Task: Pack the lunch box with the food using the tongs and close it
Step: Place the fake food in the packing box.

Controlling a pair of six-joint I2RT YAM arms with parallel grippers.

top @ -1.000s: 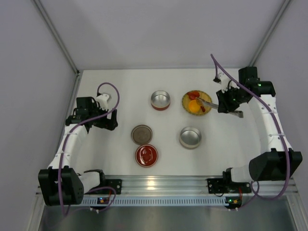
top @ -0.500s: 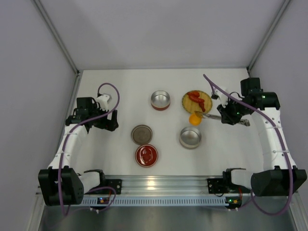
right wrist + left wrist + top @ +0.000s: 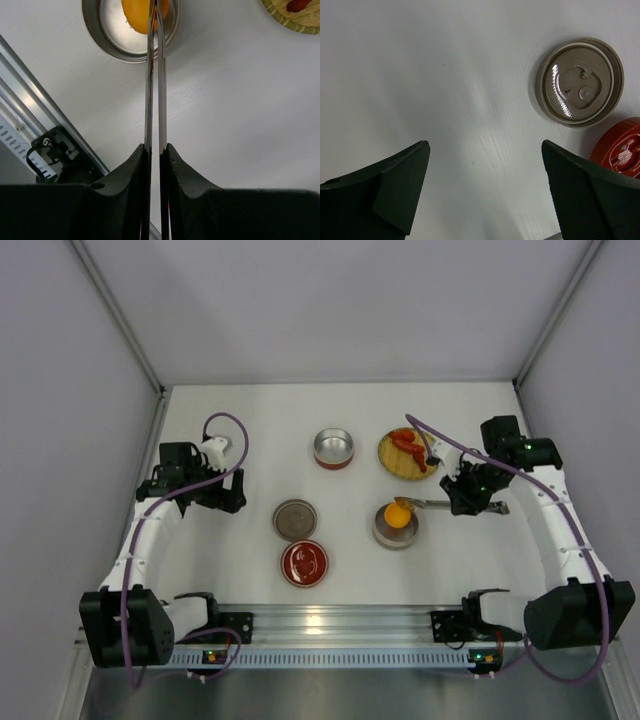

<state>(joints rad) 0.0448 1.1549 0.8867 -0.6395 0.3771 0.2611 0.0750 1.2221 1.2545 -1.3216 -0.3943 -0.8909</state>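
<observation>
the right gripper (image 3: 155, 150) clamps the tongs (image 3: 154, 90) — their arms pinched on the orange piece (image 3: 135, 12), just above the metal bowl (image 3: 95, 35). left gripper (image 3: 484, 150) gapes.

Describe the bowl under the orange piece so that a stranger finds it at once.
On the white table, look at the right half, just nearer than the yellow plate. There stands a plain silver bowl; unlike the other metal bowl, which has a red base, it has the orange piece in the tongs over it.
</observation>
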